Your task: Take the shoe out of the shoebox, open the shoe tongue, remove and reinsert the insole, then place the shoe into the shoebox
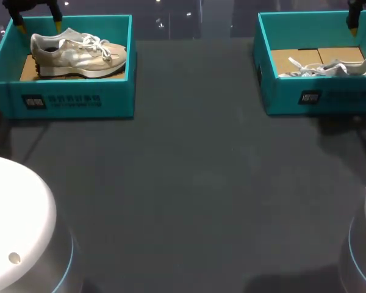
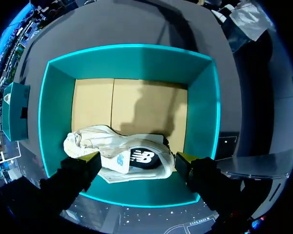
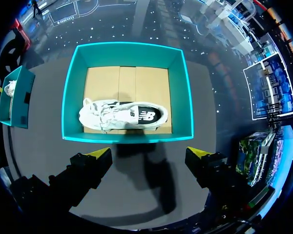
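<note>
A white shoe (image 3: 124,116) lies in a teal shoebox (image 3: 73,97) on the dark surface (image 3: 44,122), ahead of the wide-spread jaws.

Left shoe (image 1: 79,54) sideways in teal left shoebox (image 1: 72,97), right shoe (image 1: 329,67) likewise

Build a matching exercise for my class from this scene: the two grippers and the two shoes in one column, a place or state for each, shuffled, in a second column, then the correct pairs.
Column one
1. left gripper
2. right gripper
3. left shoe
4. right shoe

Column two
A. tucked against its shoebox's near wall, partly hidden in the head view
B. open, a shoe below its fingertips
C. upright on its sole, side-on in the head view
D. open, a whole shoebox ahead of it

Pairs: 1-B, 2-D, 3-C, 4-A
</note>
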You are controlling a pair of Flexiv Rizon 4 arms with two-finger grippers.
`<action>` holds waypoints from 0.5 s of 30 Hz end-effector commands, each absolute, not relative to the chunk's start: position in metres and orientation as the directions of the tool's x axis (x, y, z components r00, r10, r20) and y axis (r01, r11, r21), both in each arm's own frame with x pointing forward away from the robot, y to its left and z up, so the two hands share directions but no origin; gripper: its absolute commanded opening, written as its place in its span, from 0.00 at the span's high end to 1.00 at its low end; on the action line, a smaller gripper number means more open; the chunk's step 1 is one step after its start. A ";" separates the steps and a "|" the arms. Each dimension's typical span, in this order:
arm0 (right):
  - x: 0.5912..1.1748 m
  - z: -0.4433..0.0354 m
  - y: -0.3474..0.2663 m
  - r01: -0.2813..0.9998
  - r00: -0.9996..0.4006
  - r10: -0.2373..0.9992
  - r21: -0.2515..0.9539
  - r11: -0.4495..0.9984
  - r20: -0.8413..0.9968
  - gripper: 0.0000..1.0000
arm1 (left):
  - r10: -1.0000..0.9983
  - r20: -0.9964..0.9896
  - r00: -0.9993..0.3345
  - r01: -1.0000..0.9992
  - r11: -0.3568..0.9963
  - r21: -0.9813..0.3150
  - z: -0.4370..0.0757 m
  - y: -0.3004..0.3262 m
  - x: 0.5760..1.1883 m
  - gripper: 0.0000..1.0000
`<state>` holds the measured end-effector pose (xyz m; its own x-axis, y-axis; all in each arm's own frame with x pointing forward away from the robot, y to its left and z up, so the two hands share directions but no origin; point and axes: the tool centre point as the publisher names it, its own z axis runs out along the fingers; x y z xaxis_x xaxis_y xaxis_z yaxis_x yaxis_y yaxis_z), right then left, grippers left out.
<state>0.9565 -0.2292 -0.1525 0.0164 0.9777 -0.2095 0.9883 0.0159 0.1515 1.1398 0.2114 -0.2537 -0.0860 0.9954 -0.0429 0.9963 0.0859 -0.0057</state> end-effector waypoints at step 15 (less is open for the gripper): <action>0.957 -0.152 -0.229 0.989 0.016 0.978 0.150 0.016 -0.209 0.00 | 0.995 0.028 -0.094 0.995 0.094 -0.011 -0.291 0.251 1.179 0.00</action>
